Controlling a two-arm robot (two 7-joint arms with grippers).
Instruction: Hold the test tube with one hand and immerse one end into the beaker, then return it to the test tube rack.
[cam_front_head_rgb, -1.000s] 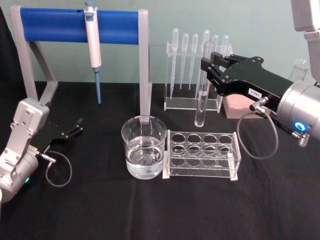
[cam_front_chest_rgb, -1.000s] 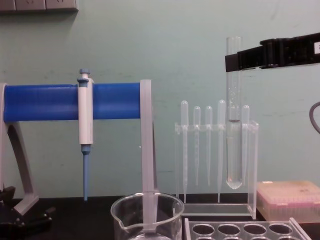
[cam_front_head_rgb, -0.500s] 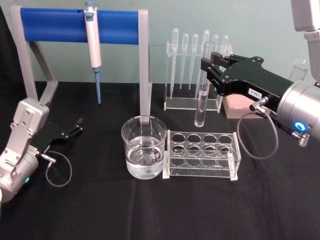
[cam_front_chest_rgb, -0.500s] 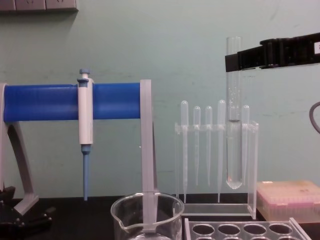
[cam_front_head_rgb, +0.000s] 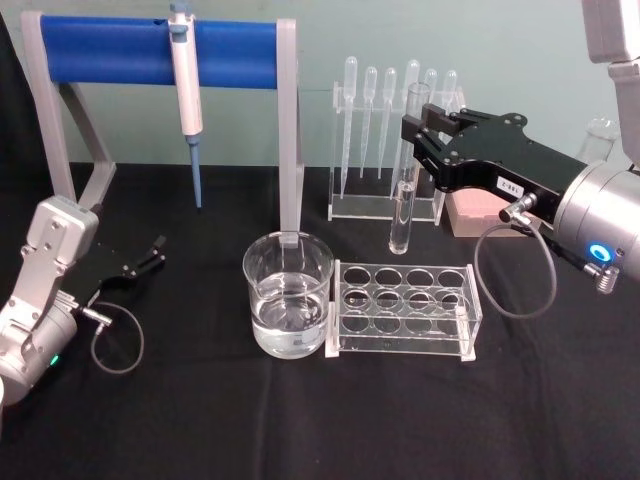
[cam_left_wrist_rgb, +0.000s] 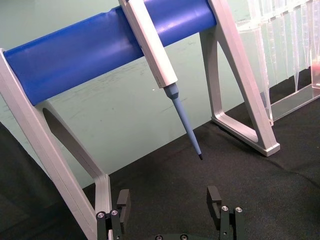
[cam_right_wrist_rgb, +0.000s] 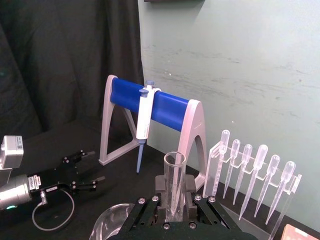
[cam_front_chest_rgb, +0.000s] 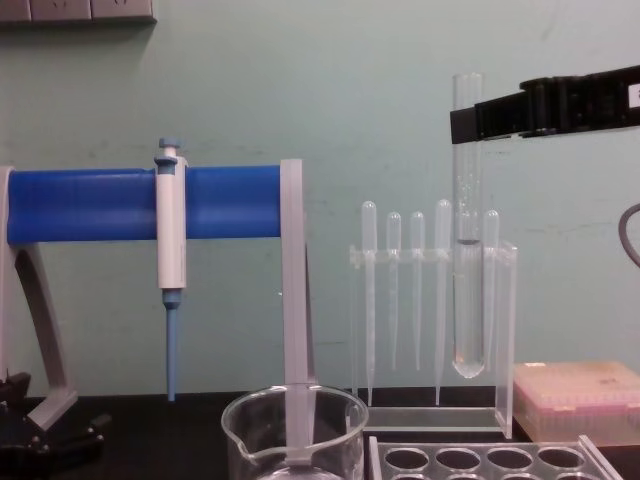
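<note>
My right gripper (cam_front_head_rgb: 413, 135) is shut on the upper part of the test tube (cam_front_head_rgb: 402, 215), holding it upright in the air behind the clear tube rack. A little liquid sits in the tube, whose rounded end (cam_front_chest_rgb: 467, 360) hangs well above table level. In the right wrist view the tube (cam_right_wrist_rgb: 174, 175) stands between the shut fingers (cam_right_wrist_rgb: 161, 187). The beaker (cam_front_head_rgb: 288, 295), partly filled with clear liquid, stands on the black table to the left of the tube and nearer to me. My left gripper (cam_front_head_rgb: 150, 255) rests open at the far left, its fingers (cam_left_wrist_rgb: 122, 200) spread with nothing between them.
A grey stand with a blue bar (cam_front_head_rgb: 120, 48) carries a white-and-blue pipette (cam_front_head_rgb: 186, 80) at the back left. An acrylic holder with several plastic pipettes (cam_front_head_rgb: 385, 150) stands behind the tube. The clear tube rack (cam_front_head_rgb: 405, 310) sits right of the beaker, and a pink box (cam_front_head_rgb: 478, 212) lies at the back right.
</note>
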